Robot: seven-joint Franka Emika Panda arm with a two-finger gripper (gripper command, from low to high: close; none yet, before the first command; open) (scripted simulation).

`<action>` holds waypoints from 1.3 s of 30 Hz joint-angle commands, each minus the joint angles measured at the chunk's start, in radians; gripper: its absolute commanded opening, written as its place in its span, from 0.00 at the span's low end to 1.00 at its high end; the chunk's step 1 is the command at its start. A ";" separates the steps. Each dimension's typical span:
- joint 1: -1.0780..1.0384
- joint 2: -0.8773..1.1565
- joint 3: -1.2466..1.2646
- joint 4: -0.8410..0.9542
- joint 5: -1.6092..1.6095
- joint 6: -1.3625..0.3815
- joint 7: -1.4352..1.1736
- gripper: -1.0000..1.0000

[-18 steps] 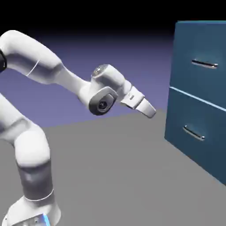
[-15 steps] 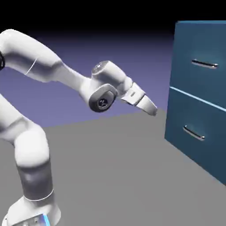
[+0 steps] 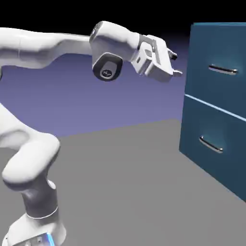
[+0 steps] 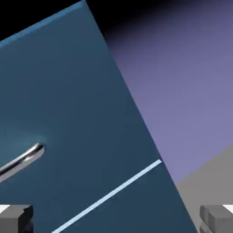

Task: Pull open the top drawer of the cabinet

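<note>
Gripper (image 3: 176,65) up level with top drawer (image 3: 216,60), off its front, fingers apart, wide, nothing between them. Fingertips (image 3: 178,73) point toward the cabinet (image 3: 187,98), not touching it. Top drawer is ahead of the fingers, closed, its front in line with the bottom drawer (image 3: 209,139). Top handle (image 3: 223,69), silver bar, sits beyond the fingertips to the exterior view's right, near their height; gap between. Bottom handle (image 3: 211,144) lower than the fingers, also to the exterior view's right. Pale seam (image 3: 211,106) below fingertip height. Hand view: tips at bottom left and bottom right corners, well apart; cabinet tilted; top handle's end above the left-hand tip, at the left edge; seam slants up from between the tips toward the right. Grey floor (image 3: 120,187) below the fingers.
</note>
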 commanded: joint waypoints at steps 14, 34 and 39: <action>-0.460 -0.145 0.351 0.290 0.609 -0.074 0.069 0.50; -1.117 -0.353 0.853 0.705 1.479 -0.181 0.167 0.50; -1.269 -0.401 0.969 0.801 1.680 -0.205 0.190 0.50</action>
